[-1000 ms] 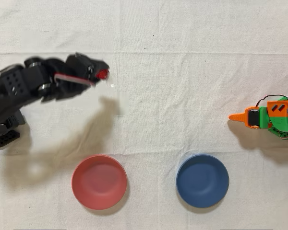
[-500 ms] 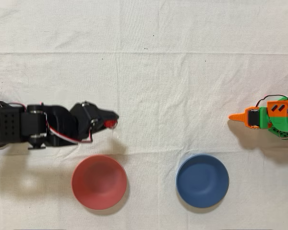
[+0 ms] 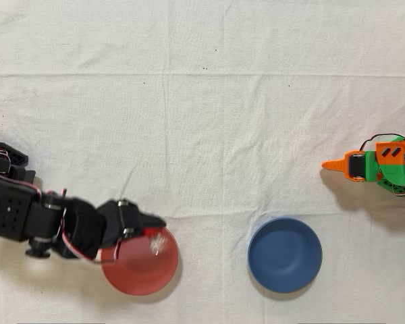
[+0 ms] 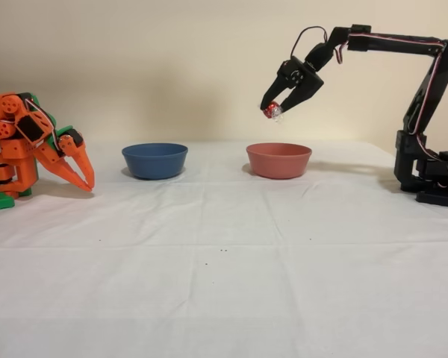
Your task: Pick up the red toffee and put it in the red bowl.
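Overhead view shows the counter (image 3: 209, 121), then the red bowl (image 3: 136, 270) at seven o'clock, directly below the black arm's pincer (image 4: 275, 109), which has swung down from higher up the frame and grips the red toffee (image 4: 272, 112), its wrapper trailing toward five o'clock.

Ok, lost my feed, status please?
Claw shut on red toffee. Held above red bowl, clear of rim. Nothing in the way.

The black arm (image 4: 425, 82) is matte plastic segments, with red-and-white cables looping along its joints, ending in a pointed end effector (image 4: 275, 106).
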You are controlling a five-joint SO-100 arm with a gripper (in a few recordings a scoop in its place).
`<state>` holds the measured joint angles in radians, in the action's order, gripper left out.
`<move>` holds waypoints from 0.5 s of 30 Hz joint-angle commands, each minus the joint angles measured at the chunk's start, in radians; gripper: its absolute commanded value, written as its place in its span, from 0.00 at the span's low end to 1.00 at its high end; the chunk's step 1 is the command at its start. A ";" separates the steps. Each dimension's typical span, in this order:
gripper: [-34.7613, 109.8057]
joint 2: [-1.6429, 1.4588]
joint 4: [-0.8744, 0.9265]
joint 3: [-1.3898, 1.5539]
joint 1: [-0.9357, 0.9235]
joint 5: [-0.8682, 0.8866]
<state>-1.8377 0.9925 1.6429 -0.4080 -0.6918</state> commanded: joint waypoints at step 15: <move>0.29 0.084 -0.109 0.058 -0.250 0.002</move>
<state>-1.7349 0.8958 1.6966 -0.6412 -0.6918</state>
